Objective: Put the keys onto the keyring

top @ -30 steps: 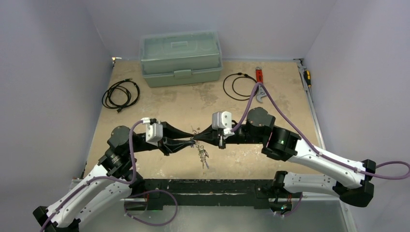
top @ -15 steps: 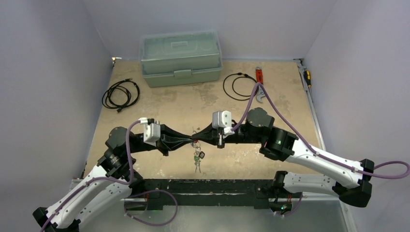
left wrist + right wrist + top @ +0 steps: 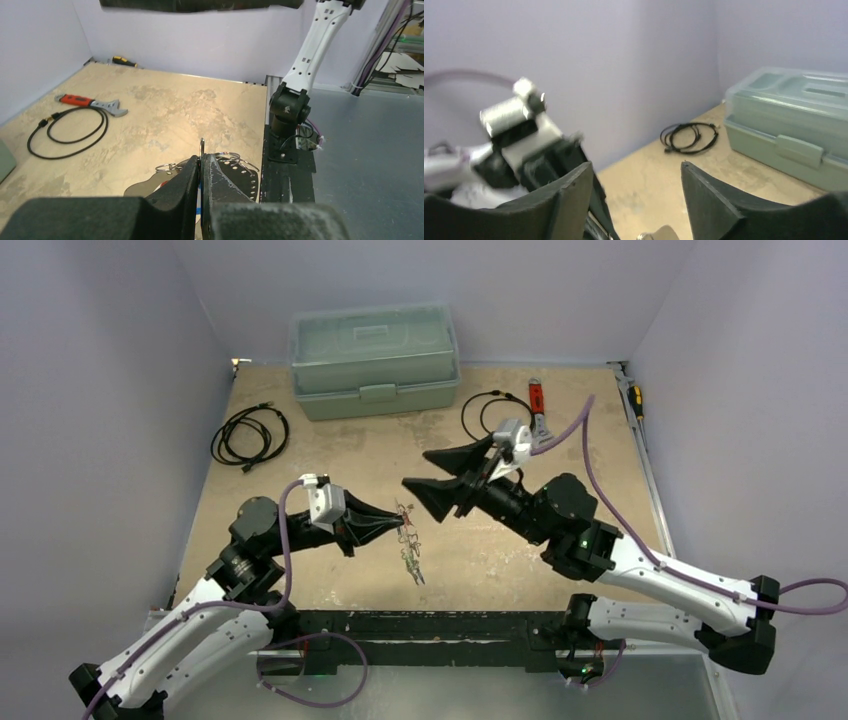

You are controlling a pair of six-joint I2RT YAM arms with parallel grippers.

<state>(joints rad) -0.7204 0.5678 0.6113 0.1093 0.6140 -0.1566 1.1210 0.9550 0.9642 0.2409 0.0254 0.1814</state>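
Observation:
My left gripper (image 3: 400,526) is shut on the keyring (image 3: 404,512), above the table's middle. A small bunch of keys (image 3: 411,562) dangles below its tip. In the left wrist view the gripper (image 3: 201,161) pinches a thin metal edge, with wire loops of the keyring (image 3: 227,156) showing on both sides of the fingers. My right gripper (image 3: 414,469) hangs open just up and right of the bunch, touching nothing. The right wrist view shows that gripper (image 3: 635,170) wide apart and empty, facing the blurred left arm (image 3: 519,135).
A green toolbox (image 3: 373,360) stands at the back. A coiled black cable (image 3: 250,435) lies at the left, another cable (image 3: 490,418) at the back right beside a red-handled wrench (image 3: 537,400). A screwdriver (image 3: 635,400) lies along the right edge.
The right gripper has opened and pulled back up and to the right, away from the bunch. The left gripper stays shut with the keyring and keys hanging from it.

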